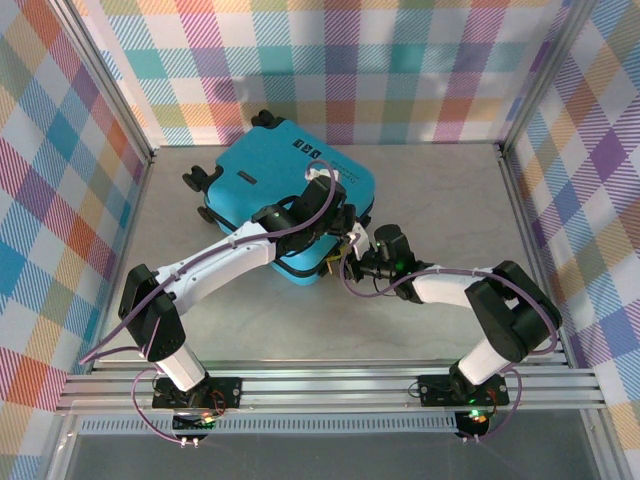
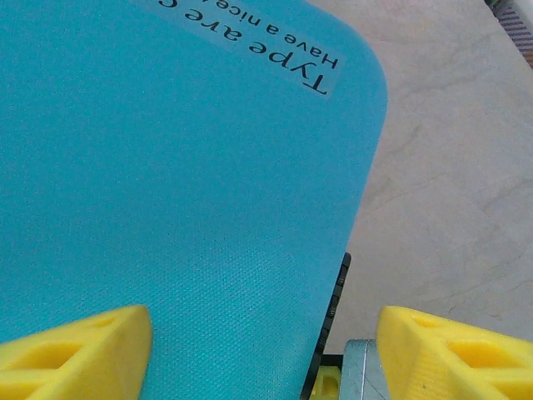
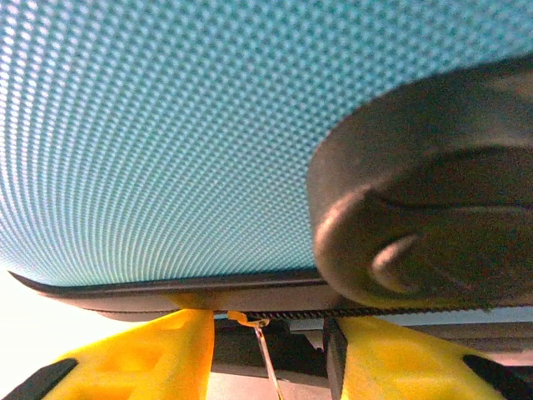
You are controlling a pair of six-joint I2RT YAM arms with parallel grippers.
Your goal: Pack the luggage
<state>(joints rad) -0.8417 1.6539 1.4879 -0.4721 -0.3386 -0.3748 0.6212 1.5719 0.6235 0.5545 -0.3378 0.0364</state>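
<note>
The luggage (image 1: 265, 170) lies flat and zipped shut on the grey table (image 1: 450, 200), in the upper middle of the overhead frame, its black wheels (image 1: 196, 180) toward the left. My left claw (image 1: 335, 218) hangs over the shell's lower right corner. In my left wrist view, that claw (image 2: 265, 321) is spread wide, 2 yellow fingers (image 2: 83, 350) at the bottom corners, with the turquoise shell (image 2: 166, 183) and black lettering (image 2: 287, 50) filling the upper left. My right claw (image 1: 356, 248) sits at the case's right edge. In my right wrist view, it (image 3: 273, 333) is parted, with a thin zipper pull (image 3: 262, 350) between the fingers, under the black zipper edge (image 3: 166, 292) and beside a handle (image 3: 425, 208).
</note>
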